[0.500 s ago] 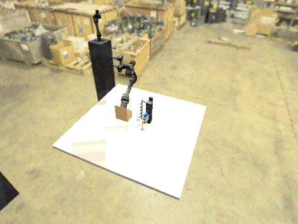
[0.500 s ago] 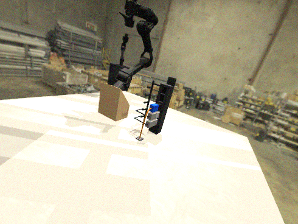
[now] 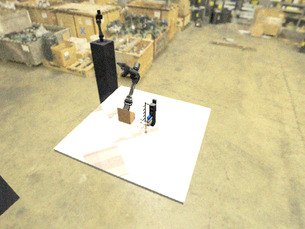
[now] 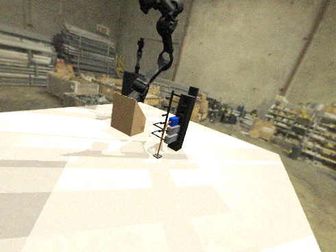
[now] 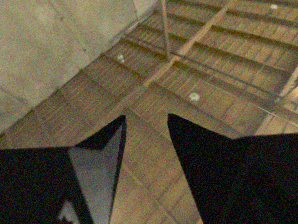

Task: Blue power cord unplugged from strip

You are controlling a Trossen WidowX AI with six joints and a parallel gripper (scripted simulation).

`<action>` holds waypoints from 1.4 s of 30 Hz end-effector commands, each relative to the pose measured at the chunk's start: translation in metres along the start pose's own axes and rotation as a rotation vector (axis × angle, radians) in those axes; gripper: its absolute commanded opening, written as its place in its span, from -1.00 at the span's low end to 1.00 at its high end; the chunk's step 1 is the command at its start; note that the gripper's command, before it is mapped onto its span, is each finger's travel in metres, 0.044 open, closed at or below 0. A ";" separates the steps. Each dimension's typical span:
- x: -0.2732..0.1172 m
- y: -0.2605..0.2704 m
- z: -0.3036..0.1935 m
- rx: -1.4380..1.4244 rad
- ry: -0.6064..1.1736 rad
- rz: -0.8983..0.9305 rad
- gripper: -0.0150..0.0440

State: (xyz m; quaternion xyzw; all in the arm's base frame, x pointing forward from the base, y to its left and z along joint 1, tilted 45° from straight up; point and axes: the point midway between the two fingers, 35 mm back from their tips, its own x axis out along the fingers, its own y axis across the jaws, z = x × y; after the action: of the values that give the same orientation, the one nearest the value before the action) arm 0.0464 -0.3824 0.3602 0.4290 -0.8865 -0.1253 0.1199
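Blue-plugged power cord (image 4: 174, 120) sits seated in the tall black upright power strip (image 4: 183, 118), above two grey plugs, so I judge nothing of the unplugging is done: reaching, gripping, pulling and letting go all remain. Going left to right, the tan cardboard box (image 4: 127, 114) comes first, closed as far as I can see, contents hidden. My gripper (image 5: 147, 119) hangs behind that box, well apart from the strip, fingers about half closed with nothing between them. Beside the strip stands a thin black wire rack (image 4: 165, 118).
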 end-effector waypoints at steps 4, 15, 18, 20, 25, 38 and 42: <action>-0.035 -0.109 0.029 -0.551 0.079 -0.417 0.05; -0.151 -0.222 0.128 -1.287 0.319 -1.115 0.05; -0.191 -0.233 0.159 -1.446 0.412 -1.304 0.05; -0.210 -0.235 0.173 -1.514 0.458 -1.393 0.05; -0.261 -0.233 0.213 -1.678 0.588 -1.671 0.05; -0.411 -0.137 0.304 -1.721 1.000 -2.801 0.05; -0.446 -0.095 0.309 -1.497 1.053 -3.165 0.05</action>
State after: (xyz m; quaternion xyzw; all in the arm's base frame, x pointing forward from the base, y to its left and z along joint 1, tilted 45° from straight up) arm 0.2934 -0.0966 -0.0133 -0.6278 -0.5836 0.3869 -0.3399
